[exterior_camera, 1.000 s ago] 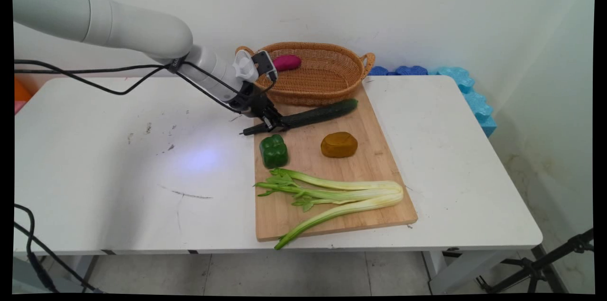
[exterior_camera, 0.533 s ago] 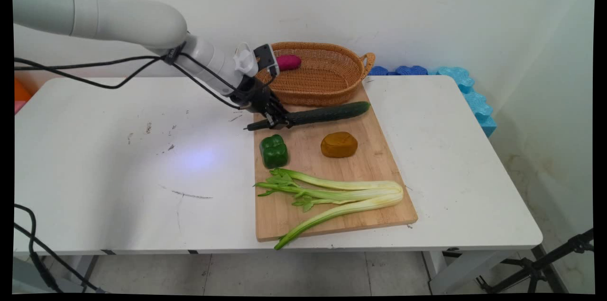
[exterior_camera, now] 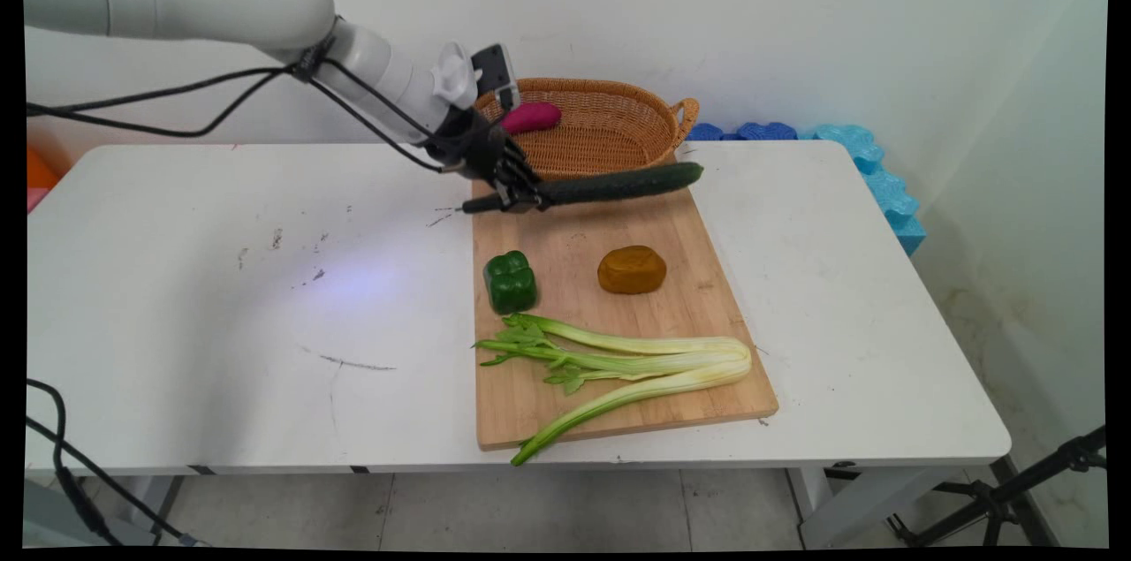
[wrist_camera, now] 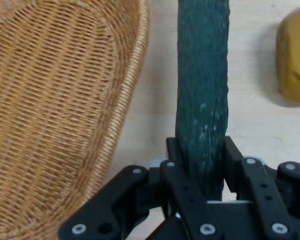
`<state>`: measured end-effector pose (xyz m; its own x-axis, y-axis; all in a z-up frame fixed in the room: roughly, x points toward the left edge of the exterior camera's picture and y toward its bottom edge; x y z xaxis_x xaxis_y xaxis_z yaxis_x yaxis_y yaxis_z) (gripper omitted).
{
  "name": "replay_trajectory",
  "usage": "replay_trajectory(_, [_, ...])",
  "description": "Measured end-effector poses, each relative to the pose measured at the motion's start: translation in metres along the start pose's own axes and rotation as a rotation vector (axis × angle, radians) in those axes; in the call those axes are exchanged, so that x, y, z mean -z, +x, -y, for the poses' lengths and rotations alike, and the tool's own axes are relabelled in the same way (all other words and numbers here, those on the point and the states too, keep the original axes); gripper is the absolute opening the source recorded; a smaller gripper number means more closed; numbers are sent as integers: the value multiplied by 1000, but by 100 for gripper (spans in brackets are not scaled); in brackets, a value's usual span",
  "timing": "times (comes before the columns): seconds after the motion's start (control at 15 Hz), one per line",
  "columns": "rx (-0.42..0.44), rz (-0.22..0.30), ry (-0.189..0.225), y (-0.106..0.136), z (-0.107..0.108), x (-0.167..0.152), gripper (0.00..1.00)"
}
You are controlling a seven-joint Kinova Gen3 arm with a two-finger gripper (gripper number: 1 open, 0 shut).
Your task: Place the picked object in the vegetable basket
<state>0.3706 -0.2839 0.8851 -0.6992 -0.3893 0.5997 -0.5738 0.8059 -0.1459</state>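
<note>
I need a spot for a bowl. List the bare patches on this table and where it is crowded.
Bare: the white table left of the cutting board, and the strip to the board's right. On the board, a gap lies beside the brown potato. Crowded: green bell pepper, celery, and the far edge, where the gripper holds the cucumber by the wicker basket.

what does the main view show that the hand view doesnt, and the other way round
Only the main view shows the green pepper, the celery, the purple vegetable in the basket, the blue foam by the wall and the white table. Only the hand view shows up close how the fingers clamp the cucumber from both sides. Both show the gripper holding the cucumber near its thin end, the basket's woven wall, the brown lump and the wooden board.
</note>
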Motion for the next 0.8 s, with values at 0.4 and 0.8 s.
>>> replay_trajectory(0.4, [-35,-4,47,15,19,24,0])
replay_trajectory(0.8, [-71,9,116,20,51,43,0])
